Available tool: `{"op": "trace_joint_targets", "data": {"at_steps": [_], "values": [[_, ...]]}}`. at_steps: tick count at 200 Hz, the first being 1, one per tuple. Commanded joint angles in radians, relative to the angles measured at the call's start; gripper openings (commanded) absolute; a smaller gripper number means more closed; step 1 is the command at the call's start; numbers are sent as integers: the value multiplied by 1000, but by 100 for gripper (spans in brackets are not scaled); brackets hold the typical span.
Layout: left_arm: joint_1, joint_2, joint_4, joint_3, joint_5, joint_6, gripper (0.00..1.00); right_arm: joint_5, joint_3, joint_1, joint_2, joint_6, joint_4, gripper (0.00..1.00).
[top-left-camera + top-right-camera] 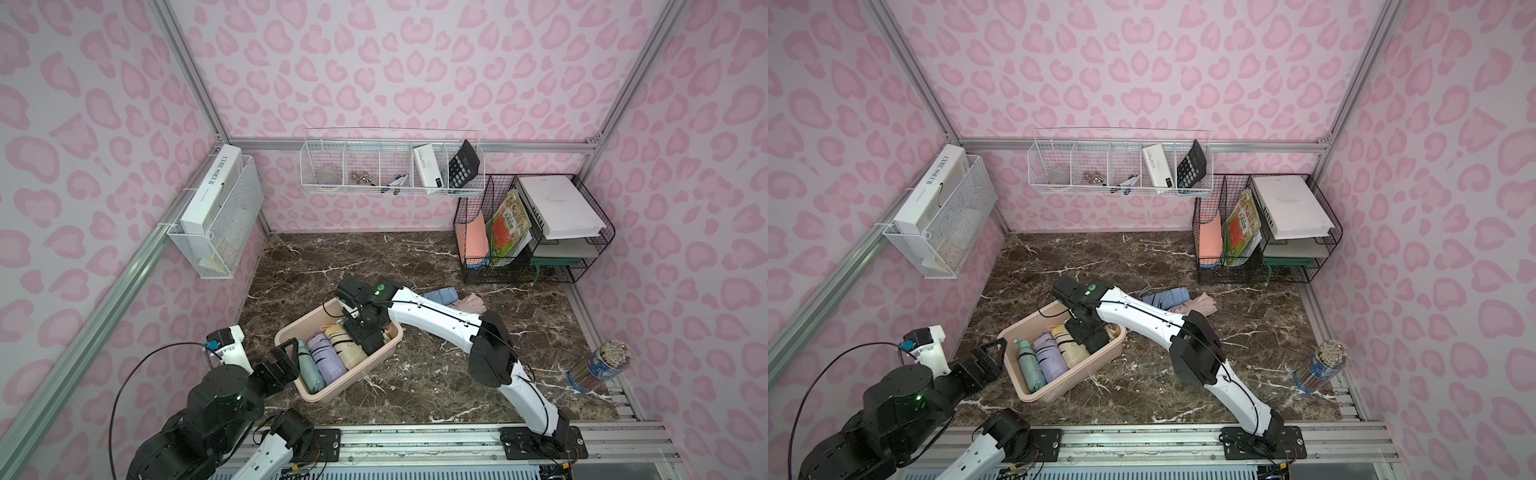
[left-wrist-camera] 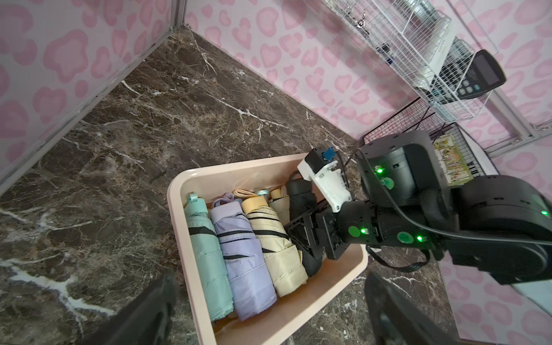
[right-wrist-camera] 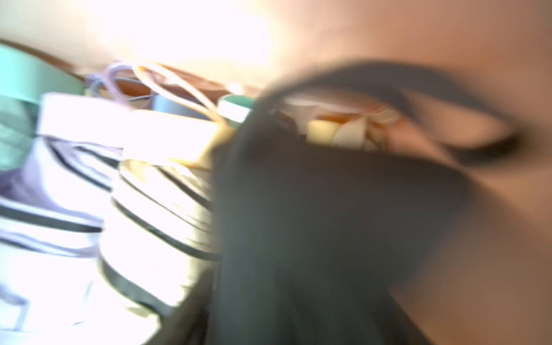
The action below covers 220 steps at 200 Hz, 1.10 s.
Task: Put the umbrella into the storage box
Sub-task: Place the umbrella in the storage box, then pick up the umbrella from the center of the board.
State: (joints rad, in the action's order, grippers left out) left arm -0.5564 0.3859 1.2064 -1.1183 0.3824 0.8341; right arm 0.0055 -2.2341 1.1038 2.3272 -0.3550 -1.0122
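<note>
The pale pink storage box (image 1: 356, 376) (image 1: 1059, 388) (image 2: 175, 209) lies on the marble table. Mint (image 2: 206, 257), lavender (image 2: 245, 257) and cream (image 2: 277, 248) folded umbrellas lie side by side in it. A black umbrella (image 2: 300, 194) (image 3: 298, 224) lies along the box's right wall. My right gripper (image 1: 365, 336) (image 1: 1090, 336) (image 2: 310, 239) reaches down into the box over that black umbrella; its jaws are partly open and opening. My left gripper (image 1: 286, 357) (image 1: 988, 357) (image 2: 268, 316) is open at the box's near-left end, holding nothing.
A blue umbrella (image 1: 442, 297) and a beige-pink umbrella (image 1: 471, 303) lie on the table behind the right arm. A black wire file rack (image 1: 519, 232) stands at the back right. White wire baskets (image 1: 390, 166) (image 1: 216, 216) hang on the walls. A jar of pencils (image 1: 600, 365) lies right.
</note>
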Motion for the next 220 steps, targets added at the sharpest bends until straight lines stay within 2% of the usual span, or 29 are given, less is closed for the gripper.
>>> {"op": "trace_joint_targets", "data": {"at_steps": [1,15,40,55,72,97,124,138,171,193,205,220], "values": [[1,67,21,-21,16,0,98,18,-13,-1,-33,25,29,81],[0,113,2,-34,19,-1,98,-1,-12,-2,-92,34,54,85],[1,182,-61,-56,15,-6,98,-55,9,-17,-193,1,104,85],[1,222,-118,-64,8,-19,98,-30,79,-32,-279,-48,136,84],[1,269,-210,-66,-14,-60,98,40,224,-71,-398,-149,154,83],[1,358,-348,-61,-71,-143,98,114,526,-177,-613,-320,201,84],[0,464,-470,-76,-139,-210,98,99,801,-339,-796,-464,225,85],[1,513,-519,-89,-173,-247,98,69,891,-390,-860,-343,279,85],[1,579,-610,-89,-192,-321,98,68,1033,-485,-919,244,392,84],[2,604,-651,-85,-188,-355,98,54,1053,-537,-895,624,389,84],[3,619,-653,-89,-178,-356,98,105,1044,-567,-862,701,414,85],[6,633,-648,-91,-161,-342,98,111,988,-628,-787,698,422,84]]}}
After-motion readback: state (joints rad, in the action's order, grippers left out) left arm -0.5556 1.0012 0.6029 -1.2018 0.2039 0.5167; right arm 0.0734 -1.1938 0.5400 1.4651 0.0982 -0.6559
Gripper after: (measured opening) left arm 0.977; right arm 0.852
